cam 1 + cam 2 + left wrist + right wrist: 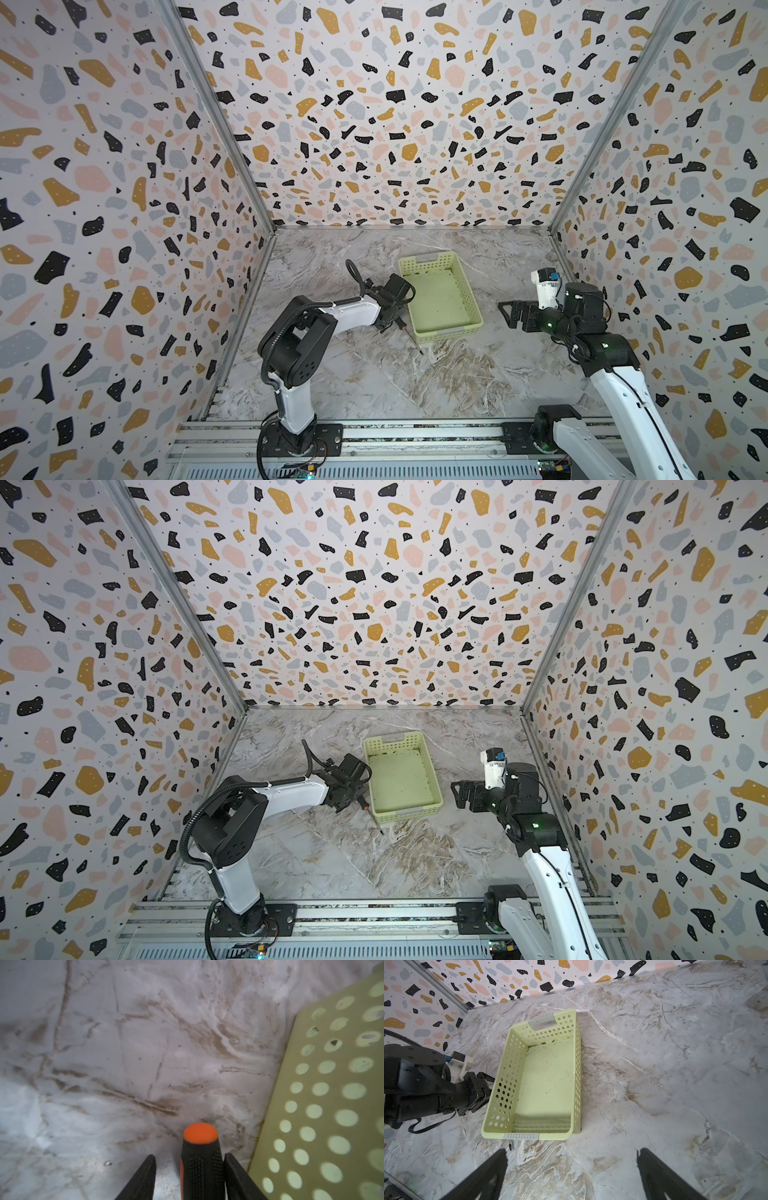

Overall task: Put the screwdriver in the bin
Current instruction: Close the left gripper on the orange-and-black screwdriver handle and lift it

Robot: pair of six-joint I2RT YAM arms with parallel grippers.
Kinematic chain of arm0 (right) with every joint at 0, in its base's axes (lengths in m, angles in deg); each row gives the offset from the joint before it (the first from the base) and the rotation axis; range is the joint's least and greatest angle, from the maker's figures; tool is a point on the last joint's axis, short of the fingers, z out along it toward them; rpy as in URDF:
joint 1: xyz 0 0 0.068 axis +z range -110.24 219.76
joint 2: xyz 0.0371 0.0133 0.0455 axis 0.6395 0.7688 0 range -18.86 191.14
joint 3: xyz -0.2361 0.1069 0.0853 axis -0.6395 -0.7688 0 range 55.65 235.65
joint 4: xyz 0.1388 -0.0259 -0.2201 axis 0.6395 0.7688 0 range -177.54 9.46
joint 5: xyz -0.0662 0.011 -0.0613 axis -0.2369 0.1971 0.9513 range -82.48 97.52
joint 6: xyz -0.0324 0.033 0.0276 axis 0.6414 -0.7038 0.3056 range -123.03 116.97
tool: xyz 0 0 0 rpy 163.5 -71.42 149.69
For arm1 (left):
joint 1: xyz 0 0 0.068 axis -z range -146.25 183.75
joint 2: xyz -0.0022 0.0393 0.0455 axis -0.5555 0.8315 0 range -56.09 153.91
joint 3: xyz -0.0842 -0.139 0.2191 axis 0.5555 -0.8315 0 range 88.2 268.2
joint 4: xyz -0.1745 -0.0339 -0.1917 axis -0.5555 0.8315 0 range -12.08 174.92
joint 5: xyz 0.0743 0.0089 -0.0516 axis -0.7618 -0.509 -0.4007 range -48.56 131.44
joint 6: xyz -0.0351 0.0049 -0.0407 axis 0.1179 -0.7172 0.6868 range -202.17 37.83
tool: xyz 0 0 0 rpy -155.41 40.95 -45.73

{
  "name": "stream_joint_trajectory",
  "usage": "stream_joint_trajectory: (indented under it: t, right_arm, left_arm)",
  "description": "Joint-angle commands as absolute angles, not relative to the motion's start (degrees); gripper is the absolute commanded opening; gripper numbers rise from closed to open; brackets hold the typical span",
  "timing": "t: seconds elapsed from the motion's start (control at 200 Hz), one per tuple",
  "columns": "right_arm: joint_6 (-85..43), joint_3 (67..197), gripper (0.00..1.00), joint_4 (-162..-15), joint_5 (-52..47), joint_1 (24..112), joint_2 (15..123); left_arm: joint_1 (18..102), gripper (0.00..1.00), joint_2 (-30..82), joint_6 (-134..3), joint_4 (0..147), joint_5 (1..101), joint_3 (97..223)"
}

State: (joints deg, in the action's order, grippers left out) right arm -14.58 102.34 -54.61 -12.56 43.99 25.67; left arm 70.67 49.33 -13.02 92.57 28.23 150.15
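— As I look down from above, the marbled table (374, 382) fills the floor of the cell. The bin (451, 330) stands near the middle of it with one short end facing my bases. Dark specks are scattered along its far end.

— And your arms?

— Both are out over the table. My right gripper (572, 1151) hangs to the right of the bin, well apart from it, with its fingers spread wide. My left gripper (189, 1156) is down low at the table, just beside the bin's left wall near the front corner.

— Where's the screwdriver?

— On the table, outside the bin. The screwdriver (411, 338) lies along that left wall. Its thin shaft runs out past the front corner toward my bases, and the tip rests on the marble.

— So what's the grip like?

— From my left wrist, the black handle sits between my fingers (234, 1174), with its orange cap pointing away from the camera. The finger on the bin side touches the handle. The other one stands off it, and a strip of table shows in the gap. So the jaws are partly apart and straddle the handle, with contact on one side only.

— Is it off the table?

— I can't tell from the wrist view. In both top views my gripper hides the handle, and the shaft looks flat on the table.
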Motion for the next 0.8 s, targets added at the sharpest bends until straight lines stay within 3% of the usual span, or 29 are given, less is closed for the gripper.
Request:
stream_joint_trajectory:
  t: [0.0,0.205,0.711,0.796]
  right_arm:
    - [-15.1,102.0,1.0,-53.7,-12.1,44.0,24.9]
    - [-15.3,101.4,1.0,-54.1,-12.2,44.0,24.7]
    - [-15.7,100.1,1.0,-54.1,-12.2,43.9,23.9]
    - [-15.8,99.9,1.0,-54.1,-12.0,43.9,23.7]
  left_arm:
    - [70.5,0.55,50.7,-14.6,94.8,27.0,151.5]
    - [70.5,0.54,51.6,-14.8,95.1,26.8,151.8]
    - [70.5,0.37,50.7,-15.7,95.2,26.2,152.2]
    - [70.5,0.3,50.5,-16.5,95.1,25.7,152.1]
